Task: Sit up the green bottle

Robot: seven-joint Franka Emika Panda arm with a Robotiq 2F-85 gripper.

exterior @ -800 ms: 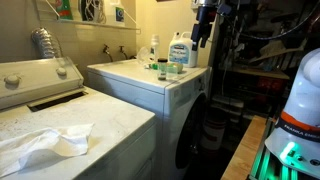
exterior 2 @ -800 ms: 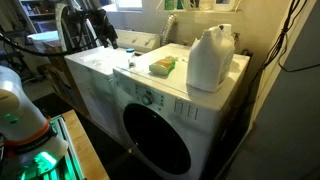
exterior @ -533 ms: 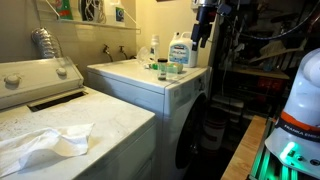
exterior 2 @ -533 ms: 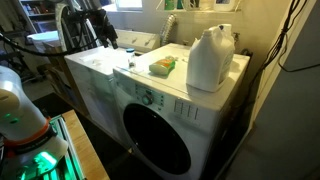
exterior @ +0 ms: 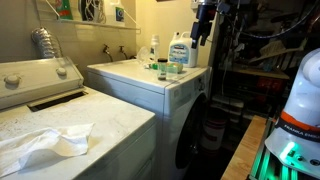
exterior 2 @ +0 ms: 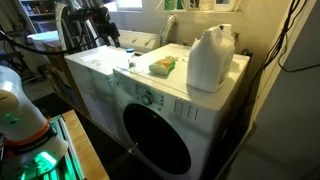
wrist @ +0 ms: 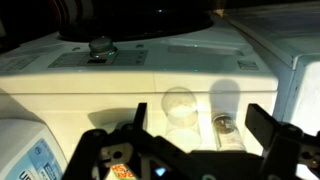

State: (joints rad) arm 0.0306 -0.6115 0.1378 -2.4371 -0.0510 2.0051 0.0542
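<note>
In an exterior view the gripper [exterior: 203, 32] is seen hung high over the far end of the white machine [exterior: 140, 85], pointed downward from a dark, near-upright arm [exterior: 207, 8]. How wide it is parted cannot be read from here, and nothing is seen held. The green bottle [exterior: 170, 70] is found low on the machine's top, just in front of the blue-labelled jug [exterior: 179, 50], with a pale clear bottle [exterior: 154, 48] set near them. The gripper is held well above all three.

In an exterior view the gripper [exterior 2: 108, 35] is caught beyond the machine's far edge, raised and dark against the window. The green bottle [exterior 2: 162, 66] is shown lying flat on the white top, near the blue-labelled jug [exterior 2: 210, 58] and well apart from the gripper.

In the wrist view the matter is settled: the fingers [wrist: 270, 140] are spread wide, and the gripper [wrist: 198, 128] holds nothing and touches nothing. Beneath it the pale clear bottle [wrist: 180, 105] is seen from above, and the jug's blue label [wrist: 30, 165] is clipped by the corner.
</note>
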